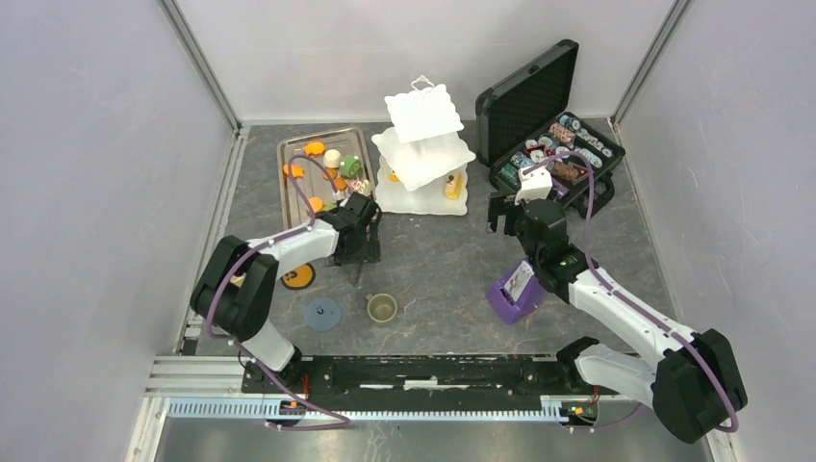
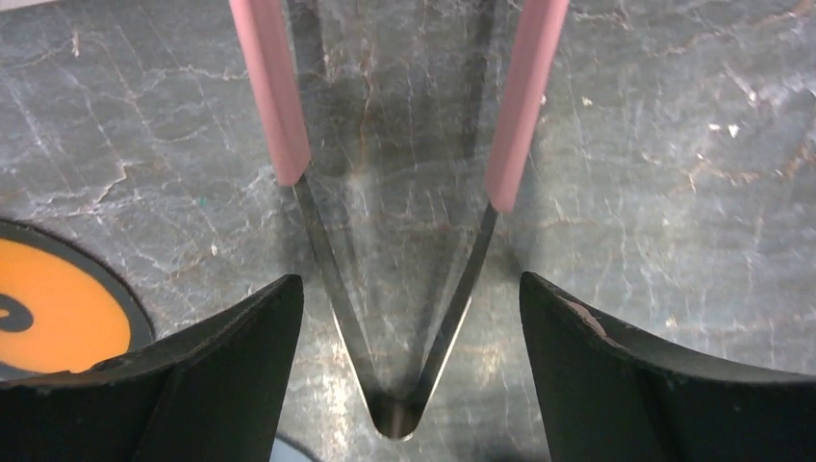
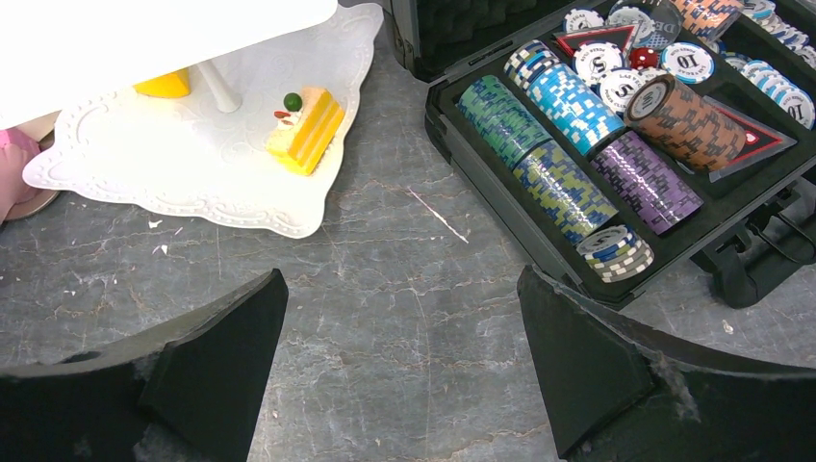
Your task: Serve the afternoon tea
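The left wrist view's edge cuts off the orange coaster (image 2: 58, 313), and the tongs (image 2: 272, 96) run out its top. The right wrist view crops the stand (image 3: 192, 178).

I saw a black case (image 1: 531, 94) standing open at the far right of the grey marbled table (image 1: 433, 269), its lid up. Poker chips (image 3: 568, 106) lay in rows in its tray, teal, blue, purple and brown, with a few loose stacks. Nearer to me a purple card holder (image 1: 515, 296) stood upright with a white card in it. Metal tongs (image 2: 332, 279) with pink handles lay flat on the table. A metal tray (image 1: 339, 135) sat at the far left.
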